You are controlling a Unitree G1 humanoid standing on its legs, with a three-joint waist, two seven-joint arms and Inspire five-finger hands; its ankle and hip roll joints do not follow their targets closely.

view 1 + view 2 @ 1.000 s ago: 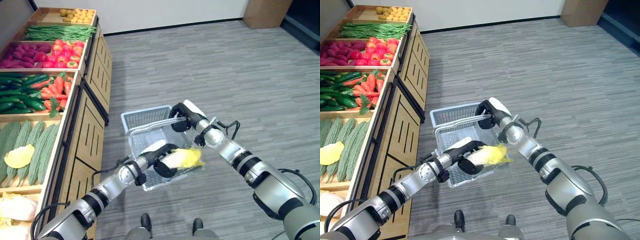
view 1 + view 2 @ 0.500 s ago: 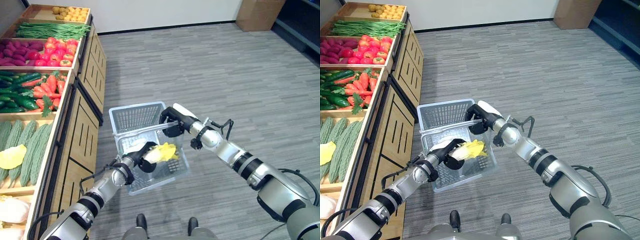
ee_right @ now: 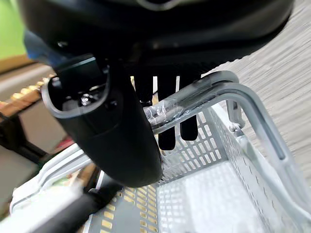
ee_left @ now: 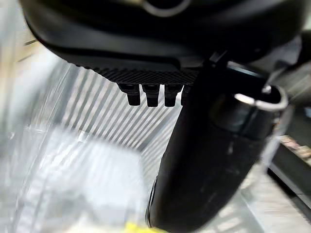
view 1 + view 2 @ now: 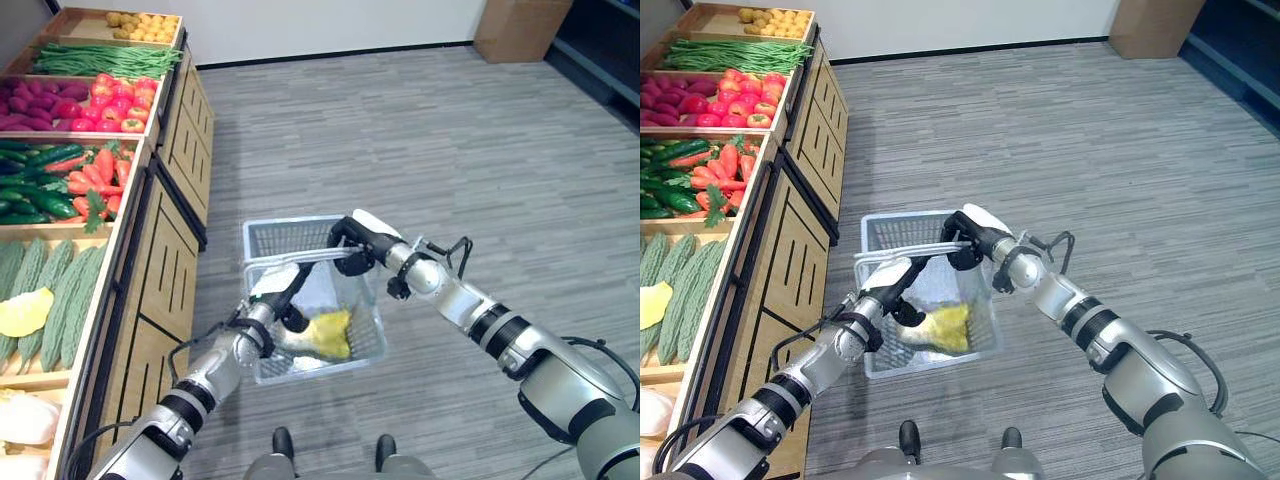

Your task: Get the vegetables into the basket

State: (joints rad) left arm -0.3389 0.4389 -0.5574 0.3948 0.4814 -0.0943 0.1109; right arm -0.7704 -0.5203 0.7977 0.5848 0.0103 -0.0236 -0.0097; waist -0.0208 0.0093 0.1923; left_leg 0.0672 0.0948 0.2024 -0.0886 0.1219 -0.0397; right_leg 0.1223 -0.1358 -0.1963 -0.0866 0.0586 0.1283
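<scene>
Yellow cabbage point(image 5: 325, 334) below left robot hand point(image 5: 285, 292)

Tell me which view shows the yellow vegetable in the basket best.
The left eye view: the yellow vegetable lies whole on the basket floor below the left hand. The right eye view shows it nearly as well; the left wrist view catches a yellow sliver.

Basket point(image 5: 368, 335): pale grey perforated plastic w/ thick plastic handles, held off the floor beside the produce stand, roughly level, handles raised at its far side. Inside, on the bottom toward the near wall: napa cabbage point(image 5: 322, 334), white stalk end w/ yellow-green leafy tip, lying on its side, leafy end toward robot's right. On the stand's shelves: cucumbers point(image 5: 35, 198), carrots point(image 5: 108, 176), tomatoes point(image 5: 118, 103), green beans point(image 5: 105, 61), bitter gourds point(image 5: 72, 292), all lying in their bins.
</scene>
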